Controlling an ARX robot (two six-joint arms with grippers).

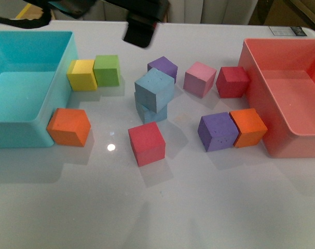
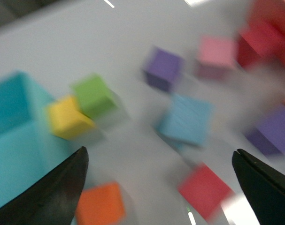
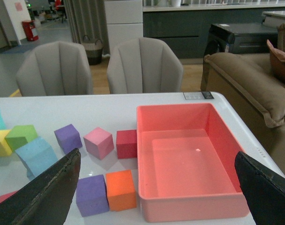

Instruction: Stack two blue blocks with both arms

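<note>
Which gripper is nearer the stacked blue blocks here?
Left. The left gripper hangs open above the blue blocks, looking down on them. The right gripper, also open, views them from farther off, off to one side.

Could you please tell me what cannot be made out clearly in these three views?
- Lower blue block: front view, mostly covered by the upper blue block, sitting askew on it.
- Left arm: front view, cut off by the top edge.
- Left wrist view: motion blur smears the cubes; gripper fingers wide apart.
- Right gripper: only the fingertips show, apart.
</note>
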